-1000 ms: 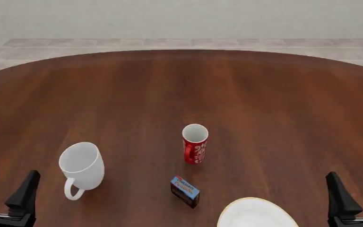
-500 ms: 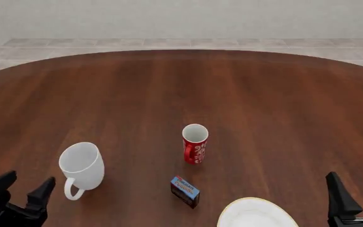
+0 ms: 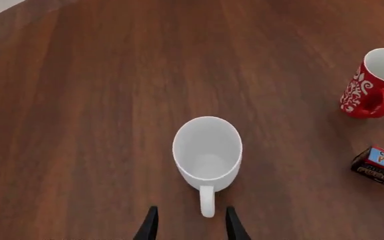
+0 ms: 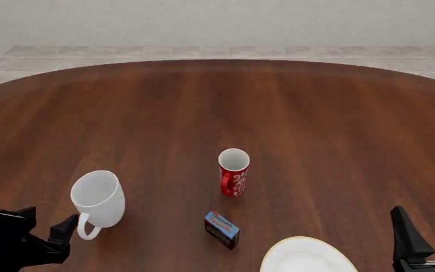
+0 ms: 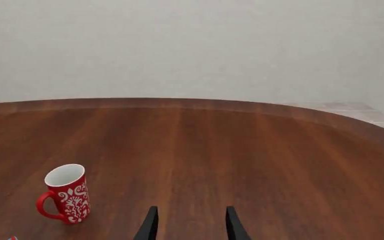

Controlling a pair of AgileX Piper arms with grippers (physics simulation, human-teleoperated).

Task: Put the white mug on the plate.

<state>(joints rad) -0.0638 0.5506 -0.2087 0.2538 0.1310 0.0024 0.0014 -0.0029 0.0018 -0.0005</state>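
The white mug [image 4: 98, 198] stands upright at the front left of the table, its loop handle toward the near edge. In the left wrist view the mug [image 3: 207, 152] is just ahead of the fingers, and its handle points into the gap. My left gripper [image 4: 46, 222] is open and empty, close to the handle's left, not touching it; it also shows in the left wrist view [image 3: 188, 225]. The plate [image 4: 301, 255] lies at the front edge, right of centre, partly cut off. My right gripper [image 4: 427, 224] is open and empty at the front right, right of the plate; it also shows in its wrist view [image 5: 188, 222].
A red mug with white patterns [image 4: 233, 173] stands upright near the table's middle and shows in both wrist views [image 3: 372, 82] [image 5: 66, 200]. A small chocolate box [image 4: 222, 229] lies between the red mug and the plate, also in the left wrist view [image 3: 382, 167].
My left gripper has moved right toward the white mug's handle and tilted down. The right gripper, mugs, box and plate have not moved.
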